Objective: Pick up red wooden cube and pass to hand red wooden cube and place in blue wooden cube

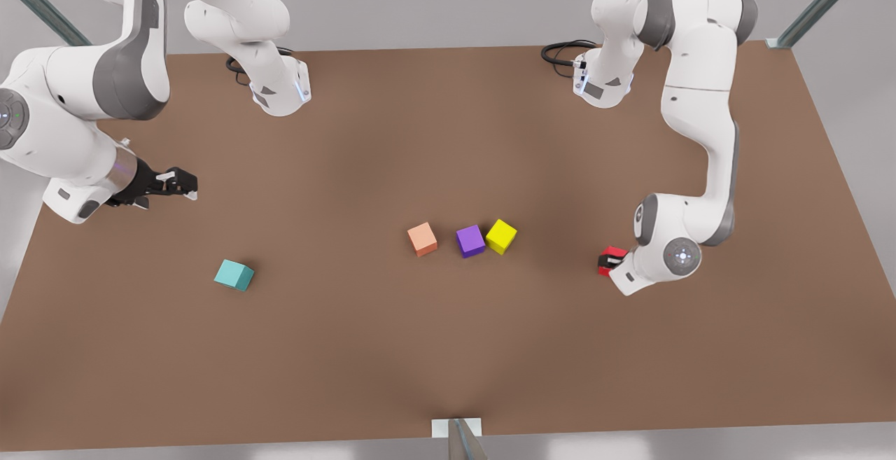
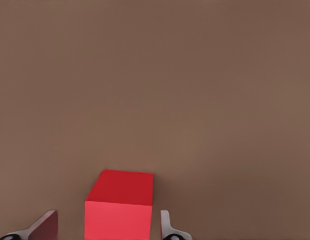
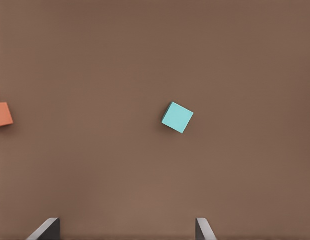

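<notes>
Between left gripper (image 2: 109, 227) fingers (image 2: 166, 227), apparently untouched: one red wooden cube (image 2: 120, 206); right gripper (image 1: 183, 185) waits.

1. No text, label, brand, number or sign can be read anywhere in the three views.
2. The cubes' faces are plain colour, with no printing.
3. The white arm shells carry no legible lettering or logo.
4. The brown tabletop (image 1: 448, 348) bears no markings.
</notes>
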Robot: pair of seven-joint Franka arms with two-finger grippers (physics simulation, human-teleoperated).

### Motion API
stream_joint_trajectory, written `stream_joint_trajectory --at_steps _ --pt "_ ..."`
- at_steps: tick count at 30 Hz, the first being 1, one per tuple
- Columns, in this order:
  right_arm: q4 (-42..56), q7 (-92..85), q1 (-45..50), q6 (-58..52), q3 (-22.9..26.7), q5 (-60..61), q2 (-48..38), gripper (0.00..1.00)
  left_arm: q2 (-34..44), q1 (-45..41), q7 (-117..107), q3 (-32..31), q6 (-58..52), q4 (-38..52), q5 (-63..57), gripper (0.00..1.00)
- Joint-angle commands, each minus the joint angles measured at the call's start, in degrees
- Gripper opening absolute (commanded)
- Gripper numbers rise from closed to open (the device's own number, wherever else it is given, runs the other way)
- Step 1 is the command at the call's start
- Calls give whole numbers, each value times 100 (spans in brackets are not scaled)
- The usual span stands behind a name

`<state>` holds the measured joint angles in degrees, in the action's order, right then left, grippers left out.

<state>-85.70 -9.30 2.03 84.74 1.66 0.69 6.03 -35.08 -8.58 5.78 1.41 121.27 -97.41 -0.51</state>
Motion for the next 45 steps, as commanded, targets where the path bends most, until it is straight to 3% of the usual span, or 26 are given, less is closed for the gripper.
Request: stream_joint_trajectory --at_steps 1,16,18,23,24,25,26,28,29,32,35,37,41,45 --pt "1 -46 -1 -10 1 10 -6 100 -8 -3 749 0 389 -67 -11 100" --pt "-52 -99 -27 -19 10 150 47 100 -474 58 731 0 389 -173 -2 100" --pt "-52 -107 -45 -19 10 151 47 100 -447 58 731 0 397 -164 -2 59" --pt "-52 -116 -45 -10 10 159 56 100 -210 23 284 -53 292 -147 42 59" --pt "-61 -221 -27 -19 1 220 152 100 -228 58 -558 -421 -172 116 42 59" --pt "-52 -1034 -18 -89 1 536 293 100 -228 58 -955 -518 -576 327 225 59" --pt "-52 -2171 34 -290 -25 1228 495 100 -228 76 -1097 -554 -1760 976 1189 59" --pt "-8 -2418 -18 -827 -34 3585 1540 100 -228 146 -1807 -781 -3784 1979 2746 59" --pt "-8 -2743 -1 -836 -34 4438 1918 100 -228 155 -2370 -1107 -3944 2191 3328 59" --pt "176 -3895 359 -731 -87 6285 2692 100 -465 120 -2916 -1863 -3102 2429 5007 59" --pt "827 -5853 720 -292 -95 6865 3255 100 -922 111 -2583 -3014 -1466 2446 5403 57" --pt "915 -7656 834 569 -139 7120 3378 100 -1440 111 -1986 -3322 -1317 2727 6009 58" --pt "959 -9502 1010 1739 -157 7147 3405 100 -1695 208 -711 -3498 -1149 2719 6352 58" --pt "493 -11084 1019 2099 -157 7814 3211 100 -1695 603 555 -3472 -1114 2666 6089 58"
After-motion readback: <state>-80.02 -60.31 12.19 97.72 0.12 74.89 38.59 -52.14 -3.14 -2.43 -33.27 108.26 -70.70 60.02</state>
